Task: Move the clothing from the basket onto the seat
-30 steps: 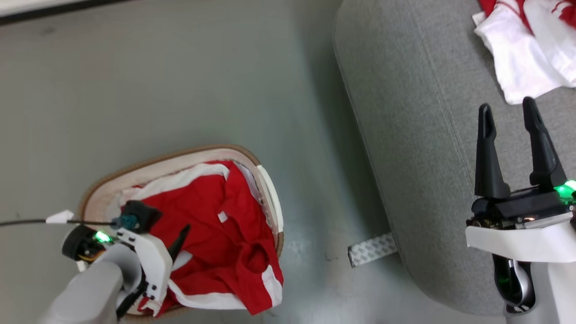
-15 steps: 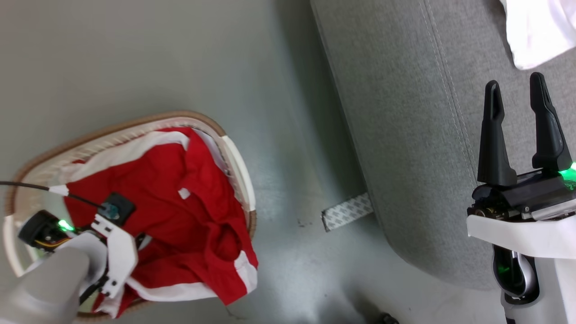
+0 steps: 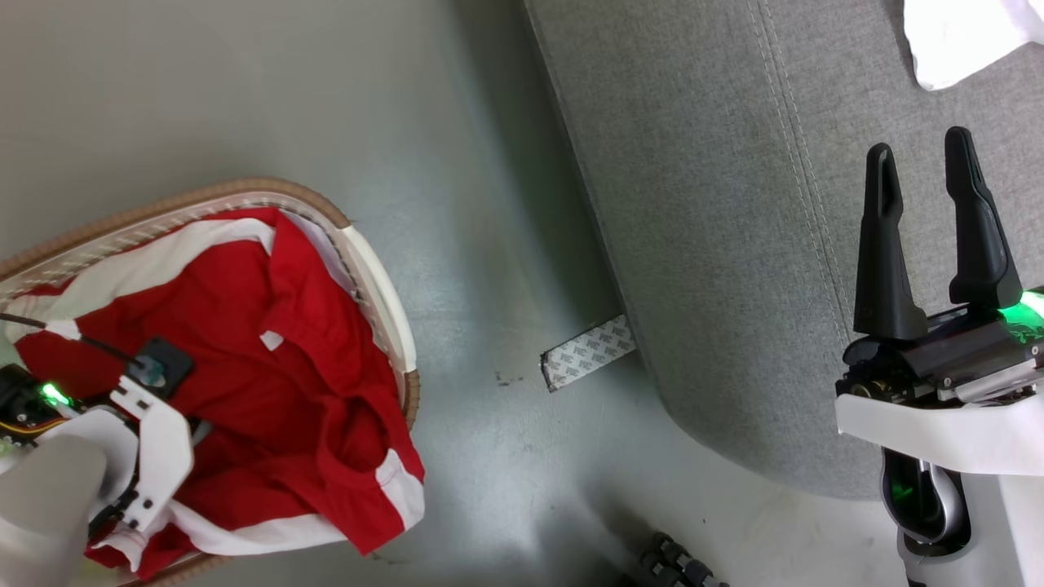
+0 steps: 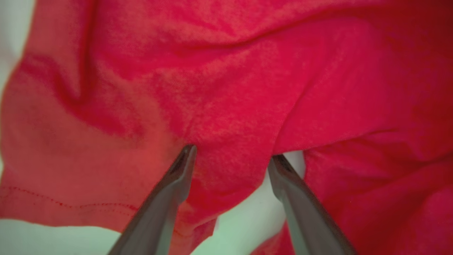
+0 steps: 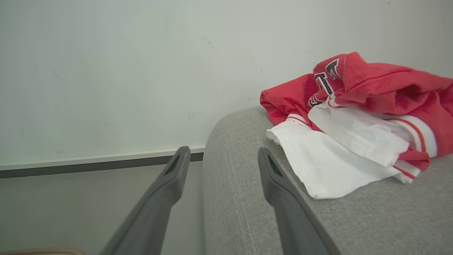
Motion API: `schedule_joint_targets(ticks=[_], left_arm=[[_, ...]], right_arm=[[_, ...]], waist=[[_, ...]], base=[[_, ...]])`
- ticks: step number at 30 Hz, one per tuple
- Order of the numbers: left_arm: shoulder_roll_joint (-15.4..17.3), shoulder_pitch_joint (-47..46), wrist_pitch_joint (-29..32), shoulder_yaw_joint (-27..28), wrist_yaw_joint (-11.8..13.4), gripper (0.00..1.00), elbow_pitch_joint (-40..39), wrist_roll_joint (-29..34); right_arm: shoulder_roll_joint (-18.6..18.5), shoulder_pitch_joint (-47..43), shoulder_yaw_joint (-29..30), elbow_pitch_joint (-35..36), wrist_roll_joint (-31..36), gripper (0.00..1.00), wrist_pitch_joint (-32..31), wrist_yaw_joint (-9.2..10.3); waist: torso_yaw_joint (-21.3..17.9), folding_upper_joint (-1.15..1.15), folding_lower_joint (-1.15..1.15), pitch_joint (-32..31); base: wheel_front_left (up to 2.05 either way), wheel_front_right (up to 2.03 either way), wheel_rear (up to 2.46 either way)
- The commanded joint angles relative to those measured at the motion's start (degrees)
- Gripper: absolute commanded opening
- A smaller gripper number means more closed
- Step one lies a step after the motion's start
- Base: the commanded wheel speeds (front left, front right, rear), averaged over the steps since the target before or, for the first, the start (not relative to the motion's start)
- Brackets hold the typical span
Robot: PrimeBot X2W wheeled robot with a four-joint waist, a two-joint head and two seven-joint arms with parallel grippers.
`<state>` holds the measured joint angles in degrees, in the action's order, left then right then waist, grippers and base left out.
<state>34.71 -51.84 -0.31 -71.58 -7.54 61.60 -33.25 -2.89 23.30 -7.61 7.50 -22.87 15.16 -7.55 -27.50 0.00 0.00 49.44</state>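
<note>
The basket (image 3: 245, 189) is cut off by the head view's left edge.

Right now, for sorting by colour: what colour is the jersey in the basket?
Jersey: red with white panels, best in head view.

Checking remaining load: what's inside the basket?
A red jersey with white panels fills the basket, one corner hanging over the rim. Left gripper reaches into it, open. Anything beneath is covered.

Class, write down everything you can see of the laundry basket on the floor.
The basket stands upright on the grey floor, left of the seat and apart from it. It looks like cream-white plastic with rounded corners, a brown rim band and a perforated wall. Red-and-white clothing fills it and spills over its near rim.
</note>
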Motion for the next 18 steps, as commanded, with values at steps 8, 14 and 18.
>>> schedule_joint_targets(ticks=[8, 14, 18], left_arm=[[-0.5, -1.19, -0.76, -1.11, 0.11, 0.0, 1.81, -1.33], [-1.56, -0.69, -1.79, -1.34, 0.11, 0.0, 2.3, -2.26], [-2.57, -0.04, -2.52, -1.48, 0.11, 0.0, 2.74, -2.71]], right_arm=[[0.01, 0.36, -0.27, -0.11, -0.52, 1.0, -0.02, 0.13], [0.0, 0.01, 0.02, -0.71, 0.11, 1.0, -0.02, 0.13], [0.0, -0.05, 0.21, -1.02, 0.52, 1.0, -0.01, 0.13]], waist=[[-0.87, 0.0, 0.0, 0.19], [-0.46, 0.0, 0.0, -1.19], [0.07, 0.0, 0.0, -2.68]], base=[[0.0, 0.0, 0.0], [0.0, 0.0, 0.0], [0.0, 0.0, 0.0]])
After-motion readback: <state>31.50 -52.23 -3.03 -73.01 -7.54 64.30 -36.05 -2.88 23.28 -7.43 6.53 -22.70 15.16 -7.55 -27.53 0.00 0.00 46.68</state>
